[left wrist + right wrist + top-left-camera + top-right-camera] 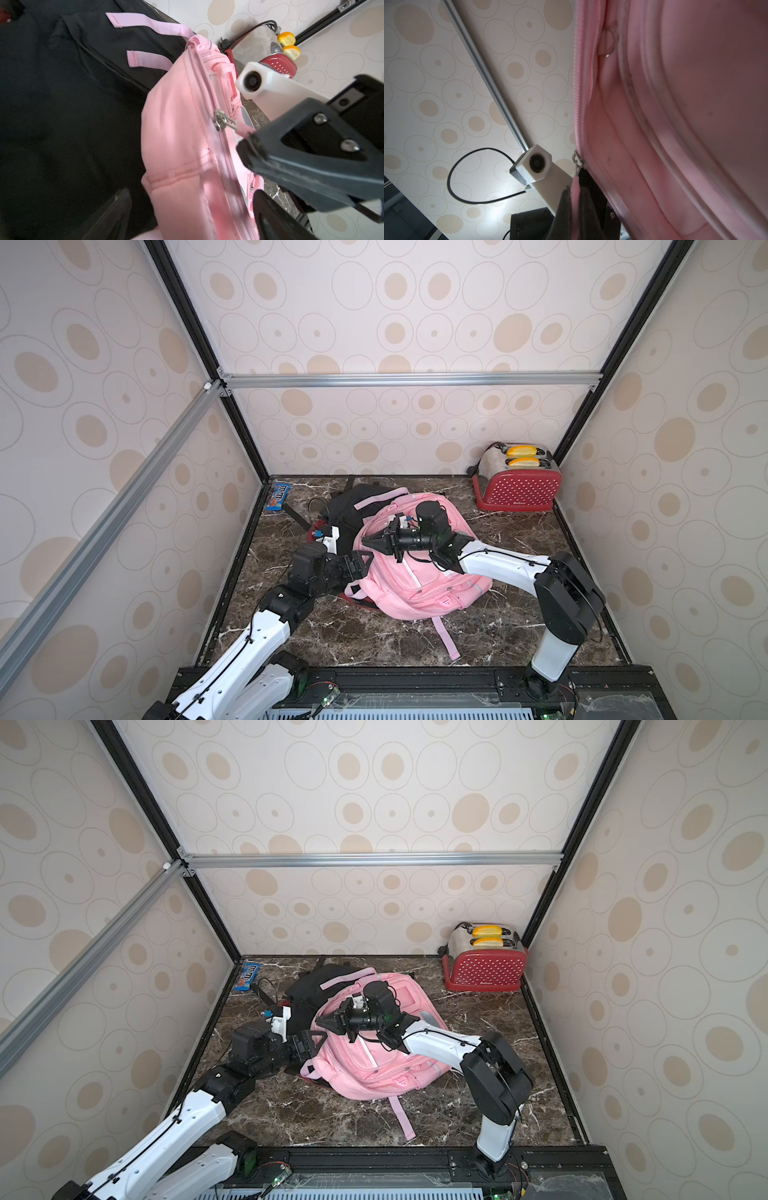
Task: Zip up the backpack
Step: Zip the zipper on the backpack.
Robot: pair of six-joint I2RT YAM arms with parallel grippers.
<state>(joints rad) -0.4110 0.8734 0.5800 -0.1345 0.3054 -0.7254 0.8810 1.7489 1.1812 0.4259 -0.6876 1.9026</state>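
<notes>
The pink backpack (424, 580) (374, 1065) lies in the middle of the marble table. Its silver zipper slider (220, 121) (577, 159) sits partway along the pink zipper track, with a pink pull tab (243, 129) hanging from it. My right gripper (363, 540) (318, 1020) (575, 187) reaches in over the bag and is shut on that pull tab. My left gripper (361, 563) (312, 1044) (191, 218) is at the bag's left edge. It is open, its fingers (116, 209) standing either side of the pink fabric without pinching it.
A black bag (353, 506) lies behind and left of the backpack, partly under it. A red toaster (517, 485) with bread stands at the back right. A blue candy packet (278, 497) lies at the back left. A pink strap (446, 639) trails toward the front edge.
</notes>
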